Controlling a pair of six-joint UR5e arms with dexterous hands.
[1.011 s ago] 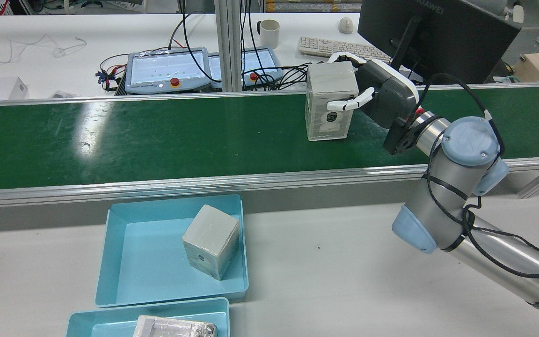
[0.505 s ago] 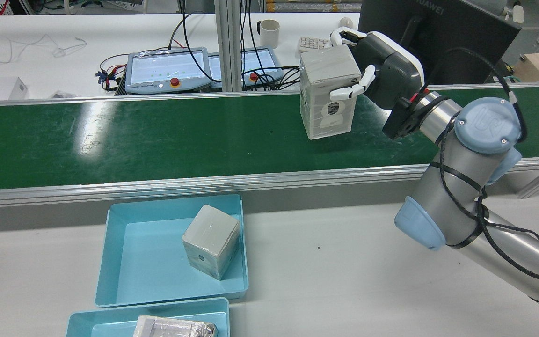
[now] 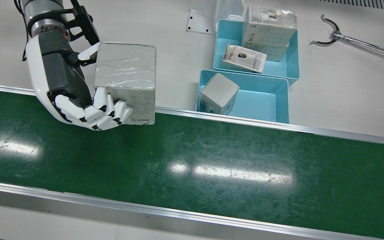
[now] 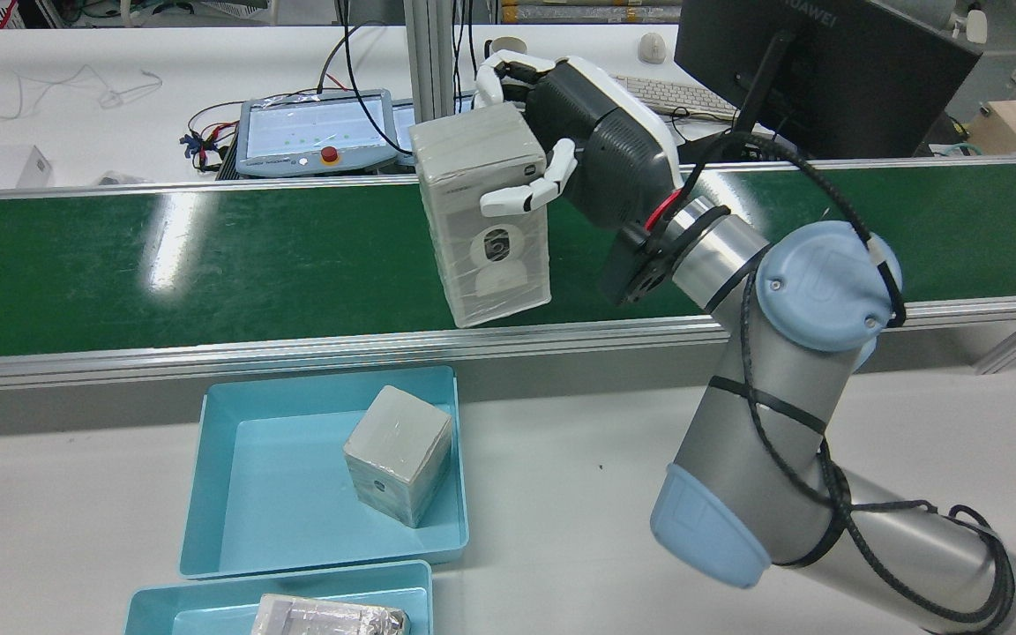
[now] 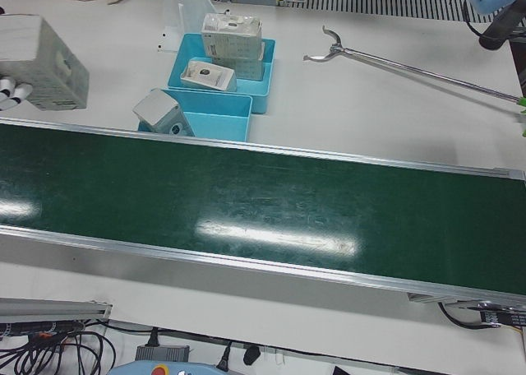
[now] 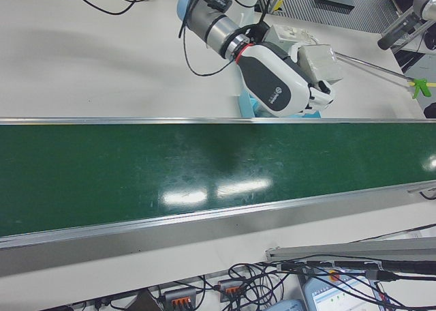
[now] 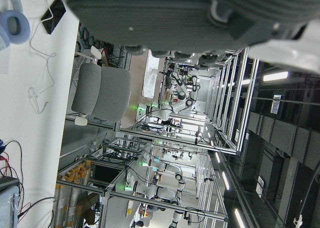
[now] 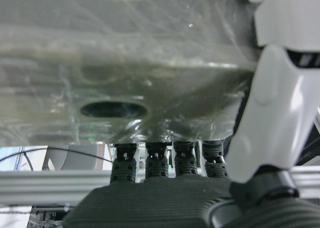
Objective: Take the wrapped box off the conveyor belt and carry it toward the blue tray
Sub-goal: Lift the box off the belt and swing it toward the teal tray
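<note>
My right hand [image 4: 596, 150] is shut on the wrapped box [image 4: 486, 220], a tall grey box in clear film. It holds the box upright in the air over the near edge of the green conveyor belt [image 4: 208, 265]. In the front view the hand [image 3: 65, 83] has its fingers [image 3: 105, 113] over one face of the box [image 3: 125, 80]. The blue tray [image 4: 235, 476] lies on the table below and to the left in the rear view. The right hand view shows the box [image 8: 125, 63] pressed against the palm. The left hand view shows a grey palm edge [image 7: 175, 13] and mostly the lab beyond.
A smaller wrapped box [image 4: 398, 454] sits in the blue tray. A second blue tray [image 3: 288, 63] with several packages lies beside it. A long metal grabber tool [image 3: 345, 38] lies on the table. A monitor [image 4: 825, 62] and teach pendants [image 4: 314, 132] stand beyond the belt.
My right hand has lifted the wrapped box off the belt. It has carried it left and toward the belt's near edge, closer to the blue tray.
</note>
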